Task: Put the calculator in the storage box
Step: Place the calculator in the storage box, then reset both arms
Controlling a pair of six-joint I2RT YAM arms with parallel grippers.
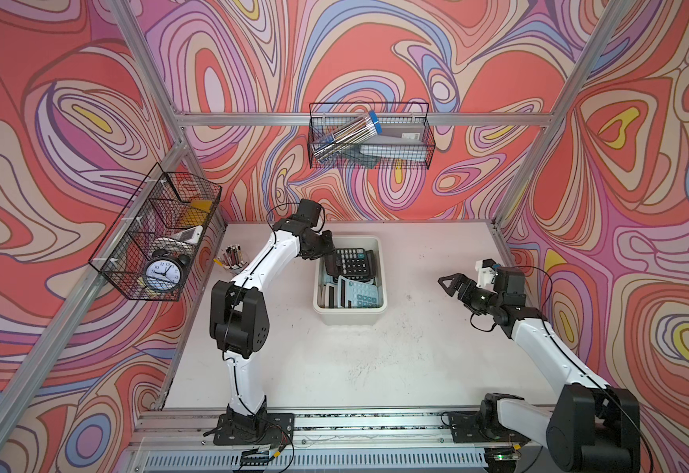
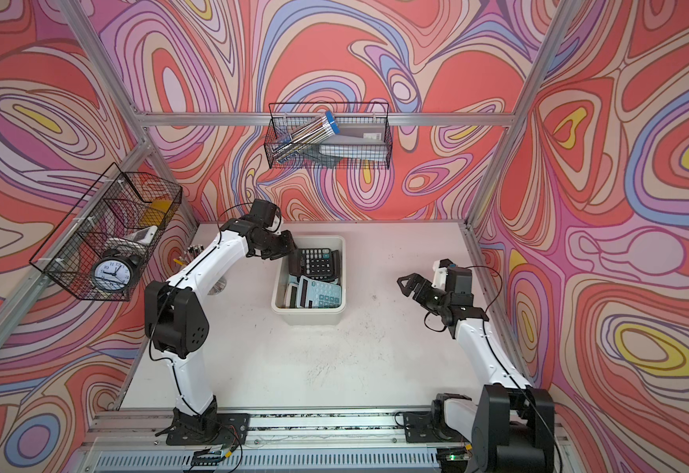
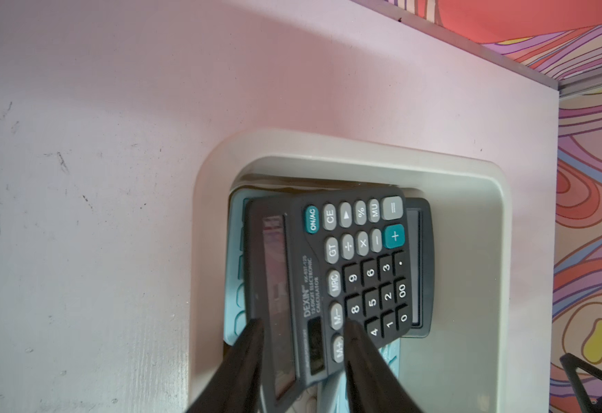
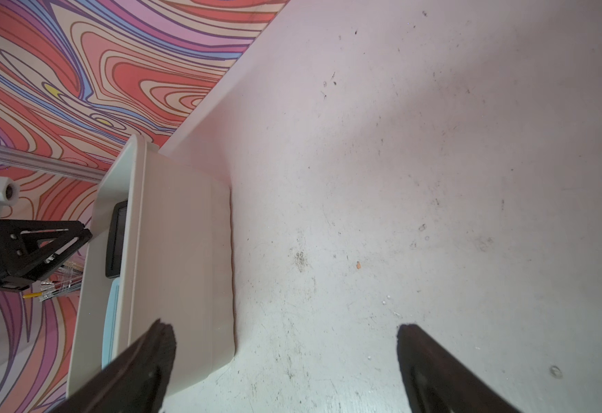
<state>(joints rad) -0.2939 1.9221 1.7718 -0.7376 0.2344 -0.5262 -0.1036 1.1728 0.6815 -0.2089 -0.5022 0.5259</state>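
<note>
Jaws on your left pincer (image 3: 304, 329) stand parted, released rather than clenched. In the left wrist view the face of the black calculator (image 3: 346, 271) shows in the gap between them. One dark fingertip (image 3: 358, 339) lies over the keys beside the 4 and the 8, and the other sits at the display end. You cannot tell from these views whether either fingertip touches the casing. That black calculator is inside the storage box (image 3: 363, 153), tilted, keys up, lying on top of other calculators, and it looks slightly smeared. In both top views it sits at the box's far end, with a light blue calculator (image 1: 361, 293) just beside it toward the near end, also in the box. The box stands on the bench (image 1: 375, 360) about mid-width, toward the back wall. Your right pincer (image 4: 285, 332) is wide open with nothing between its fingers. It hovers over bare bench well to the right of the box, whose side wall shows in the right wrist view. A cup of pens (image 1: 232, 260) stands on the bench to the left of the left arm.
</note>
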